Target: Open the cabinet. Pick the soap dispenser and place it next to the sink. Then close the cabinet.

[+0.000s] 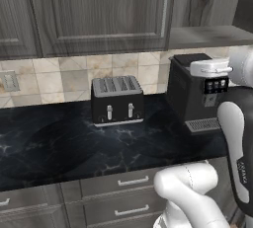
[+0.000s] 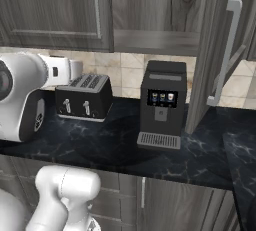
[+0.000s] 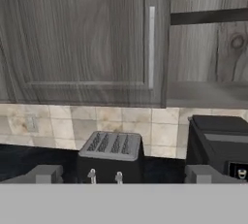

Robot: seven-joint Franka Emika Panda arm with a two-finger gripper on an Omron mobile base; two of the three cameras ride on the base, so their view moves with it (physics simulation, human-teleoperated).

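The cabinet's left door [image 3: 82, 34] is shut, its silver bar handle [image 3: 151, 46] upright at the inner edge. Its right door [image 2: 220, 50] stands swung out toward me, handle [image 2: 227, 50] facing forward. Between them the bare wood interior [image 3: 208, 53] shows, with a dark shelf [image 3: 208, 17] across it. My gripper [image 3: 124, 175] hangs above the counter, level with the coffee machine's top and facing the cabinet; it is open, fingertips [image 3: 46, 173] wide apart with nothing between them. The soap dispenser and the sink are out of view.
A black-and-silver toaster [image 1: 117, 99] and a black coffee machine [image 1: 195, 94] stand on the dark marble counter [image 1: 59, 143] against the tiled wall. Drawers with short handles [image 1: 132, 181] sit below. My white arm [image 1: 237, 138] rises at the right.
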